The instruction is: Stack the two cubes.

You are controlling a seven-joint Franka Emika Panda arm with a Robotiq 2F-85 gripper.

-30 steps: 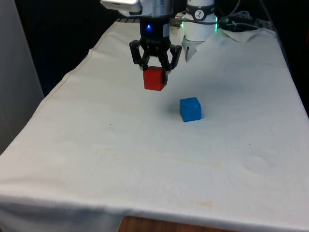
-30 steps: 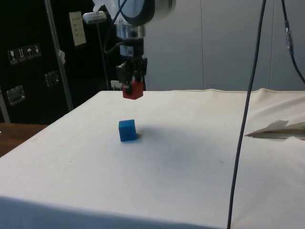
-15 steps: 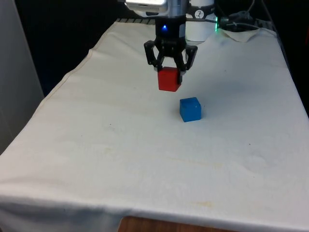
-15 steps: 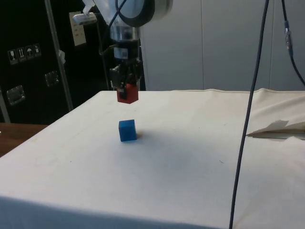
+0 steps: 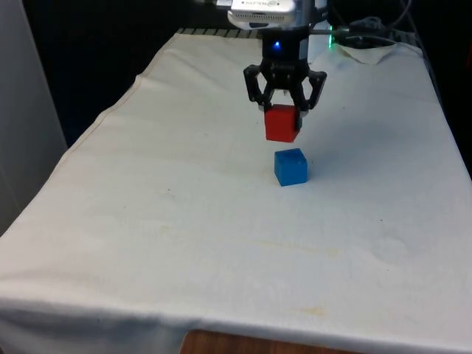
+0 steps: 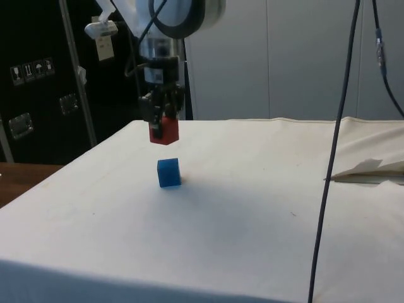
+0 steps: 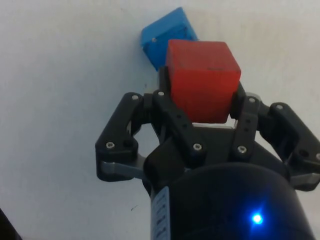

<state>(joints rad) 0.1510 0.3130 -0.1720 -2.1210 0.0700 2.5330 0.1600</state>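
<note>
While we held the red cube (image 5: 282,123) clamped between the fingers of our claw (image 5: 284,105), it hung in the air in the upper middle of the front view, just above and slightly toward that view's left of the blue cube (image 5: 290,167). Neither cube had a long axis. The red one hung nearly square, the blue one sat flat on the white surface (image 5: 221,236) with a face turned toward the front camera. From the side view we saw a clear gap between red cube (image 6: 163,129) and blue cube (image 6: 169,172). The wrist view showed us the blue cube (image 7: 161,39) peeking out past the red cube (image 7: 202,79), only partly covered.
</note>
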